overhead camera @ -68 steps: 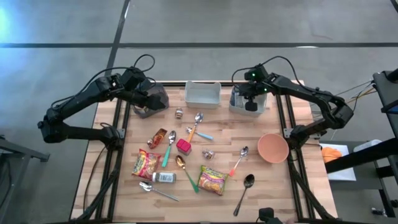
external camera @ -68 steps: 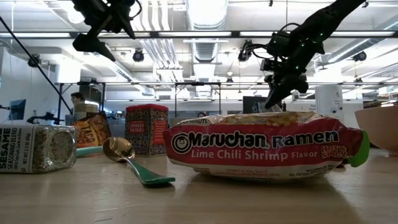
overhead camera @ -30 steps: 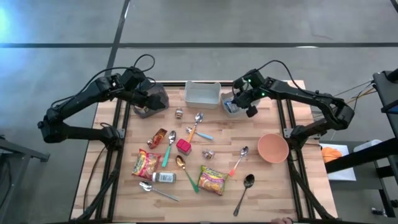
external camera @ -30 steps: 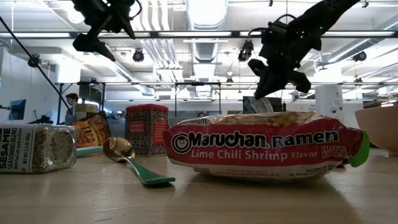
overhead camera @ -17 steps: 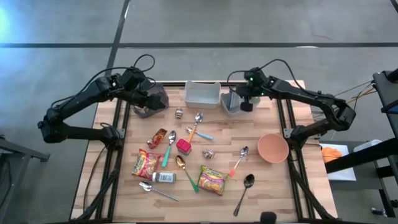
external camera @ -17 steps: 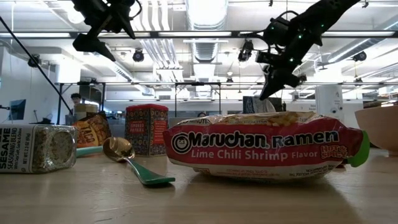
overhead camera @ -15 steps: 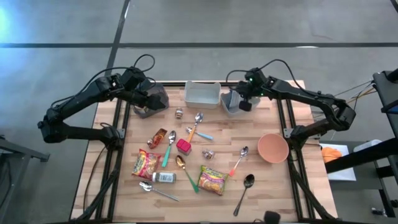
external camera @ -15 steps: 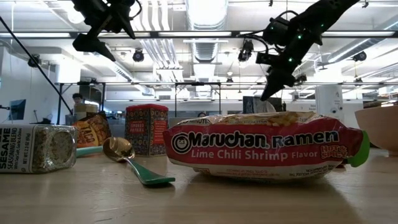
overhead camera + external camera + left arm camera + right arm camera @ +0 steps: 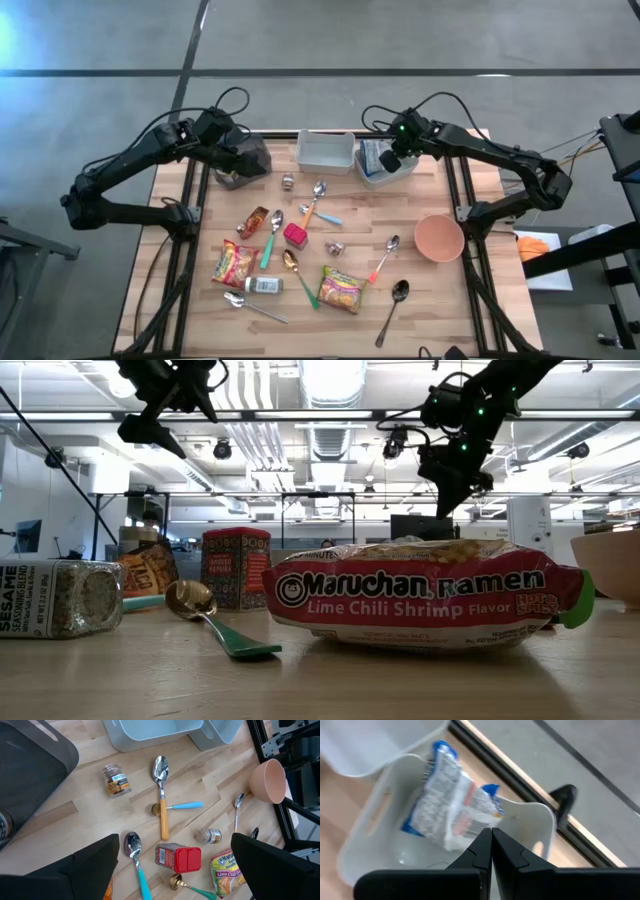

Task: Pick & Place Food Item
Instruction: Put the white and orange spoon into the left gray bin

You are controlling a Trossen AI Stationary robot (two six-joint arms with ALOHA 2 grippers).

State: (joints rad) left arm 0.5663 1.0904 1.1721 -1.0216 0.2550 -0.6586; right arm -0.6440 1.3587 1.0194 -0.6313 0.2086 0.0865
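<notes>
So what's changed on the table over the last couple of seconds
The right gripper, shut and empty, has turned in place over the grey bin. The bin slid and turned; a blue and white food packet now shows inside it. The left gripper, open, stayed parked at the back left.

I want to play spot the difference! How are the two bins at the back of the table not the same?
The pale blue rectangular plastic bin looks empty, while the grey plastic bin beside it holds a blue and white food packet. The blue bin sits square to the table edge; the grey one sits turned at an angle. The right gripper, fingers shut, is over the grey bin only. Both are open-topped plastic bins.
</notes>
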